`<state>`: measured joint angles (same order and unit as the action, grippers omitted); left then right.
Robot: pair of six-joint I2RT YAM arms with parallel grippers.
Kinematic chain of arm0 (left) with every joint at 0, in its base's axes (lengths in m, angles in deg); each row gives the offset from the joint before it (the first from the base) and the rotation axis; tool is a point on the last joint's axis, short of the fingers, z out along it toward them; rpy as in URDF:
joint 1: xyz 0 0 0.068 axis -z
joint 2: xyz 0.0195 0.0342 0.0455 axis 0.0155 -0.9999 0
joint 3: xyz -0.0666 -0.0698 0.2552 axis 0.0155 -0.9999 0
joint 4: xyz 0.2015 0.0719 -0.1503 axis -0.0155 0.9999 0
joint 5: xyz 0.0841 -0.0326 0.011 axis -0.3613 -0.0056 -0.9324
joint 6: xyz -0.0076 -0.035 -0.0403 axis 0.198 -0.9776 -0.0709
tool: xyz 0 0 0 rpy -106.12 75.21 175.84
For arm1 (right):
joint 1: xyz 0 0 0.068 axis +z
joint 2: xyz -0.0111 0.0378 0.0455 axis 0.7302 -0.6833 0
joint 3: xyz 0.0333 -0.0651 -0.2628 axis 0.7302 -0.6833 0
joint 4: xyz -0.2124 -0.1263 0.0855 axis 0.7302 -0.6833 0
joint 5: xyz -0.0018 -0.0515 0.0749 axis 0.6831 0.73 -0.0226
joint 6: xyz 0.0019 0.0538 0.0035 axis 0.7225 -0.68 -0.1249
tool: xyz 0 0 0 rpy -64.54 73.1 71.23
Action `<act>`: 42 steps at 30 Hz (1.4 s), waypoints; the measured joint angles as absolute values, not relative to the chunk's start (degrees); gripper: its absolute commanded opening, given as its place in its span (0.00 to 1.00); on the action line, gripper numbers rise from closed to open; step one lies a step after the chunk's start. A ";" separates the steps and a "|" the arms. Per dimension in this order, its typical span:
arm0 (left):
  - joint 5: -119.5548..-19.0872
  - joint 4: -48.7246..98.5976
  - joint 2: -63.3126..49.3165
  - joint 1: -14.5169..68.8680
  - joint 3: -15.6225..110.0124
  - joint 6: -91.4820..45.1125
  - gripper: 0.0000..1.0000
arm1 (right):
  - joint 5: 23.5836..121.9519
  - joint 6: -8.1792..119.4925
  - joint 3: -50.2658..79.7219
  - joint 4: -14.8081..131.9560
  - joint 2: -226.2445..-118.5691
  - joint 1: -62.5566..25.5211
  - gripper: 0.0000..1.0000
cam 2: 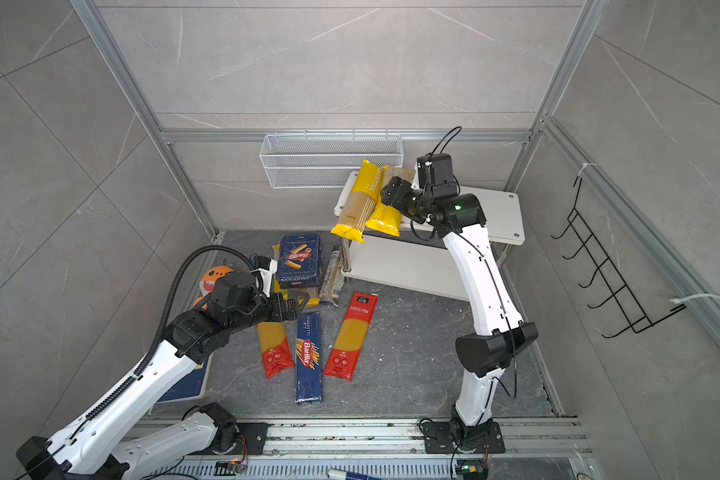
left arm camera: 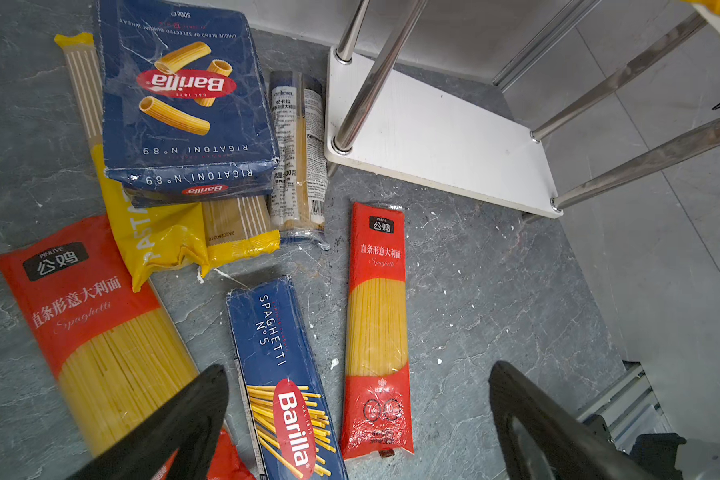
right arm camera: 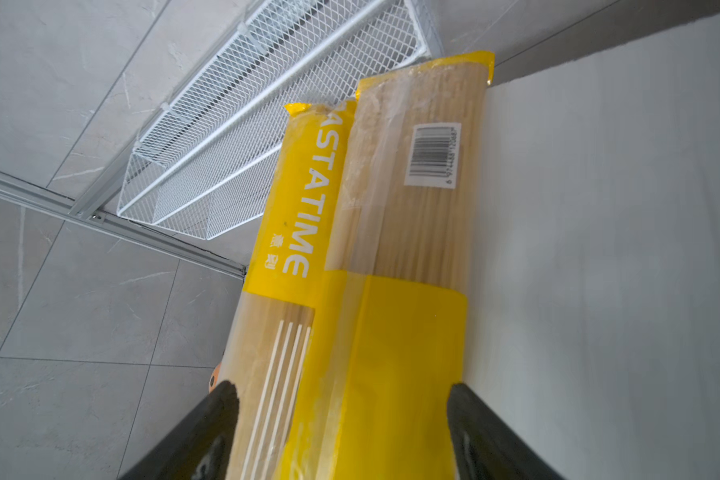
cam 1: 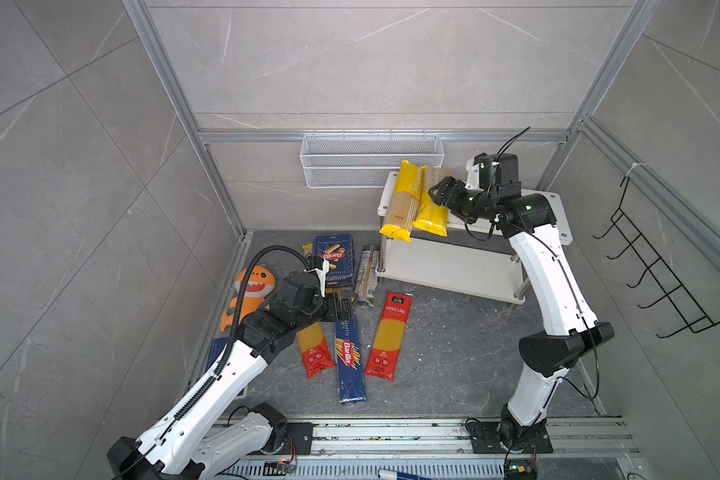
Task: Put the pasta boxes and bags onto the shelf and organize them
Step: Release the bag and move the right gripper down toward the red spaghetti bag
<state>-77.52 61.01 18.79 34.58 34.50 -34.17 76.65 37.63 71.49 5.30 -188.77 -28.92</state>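
Observation:
Two yellow-ended bags (cam 1: 404,199) (right arm camera: 304,199) lie side by side on the top board of the white shelf (cam 1: 560,226), their near ends overhanging its edge. My right gripper (cam 1: 435,194) (right arm camera: 341,388) is open, its fingers straddling both. On the floor lie the wide Barilla box (left arm camera: 184,95), stacked on more yellow-ended bags (left arm camera: 163,237), a clear printed bag (left arm camera: 298,158), the narrow Barilla box (cam 1: 350,359) and two red-ended bags (cam 1: 387,336) (cam 1: 314,349). My left gripper (cam 1: 344,305) (left arm camera: 358,368) hovers open and empty above the narrow box's far end.
An orange shark plush (cam 1: 254,291) lies left of my left arm, and a flat blue book (cam 2: 188,386) is partly under that arm. A white mesh basket (cam 1: 371,160) hangs on the back wall. A black hook rack (cam 1: 661,270) hangs on the right wall.

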 measured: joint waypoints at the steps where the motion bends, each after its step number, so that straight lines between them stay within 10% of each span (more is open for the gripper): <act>1: -77.54 61.10 19.18 34.45 34.50 -34.17 1.00 | 76.84 38.07 70.55 5.43 -187.21 -28.92 0.88; 3: -77.54 61.38 19.88 33.99 34.33 -34.19 1.00 | 77.83 38.59 67.10 6.09 -182.91 -28.92 0.99; 27: -76.80 62.39 27.86 30.84 17.24 -41.39 1.00 | 75.42 37.50 -2.25 6.81 -130.49 -28.11 0.96; 42: -77.06 64.95 35.51 30.84 14.61 -44.21 1.00 | 77.04 28.47 -20.48 20.08 -136.96 -10.85 0.97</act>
<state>-77.06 64.95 35.51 30.84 14.61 -44.21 77.04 28.47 -20.48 20.08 -136.96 -10.85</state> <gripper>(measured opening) 0.999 0.967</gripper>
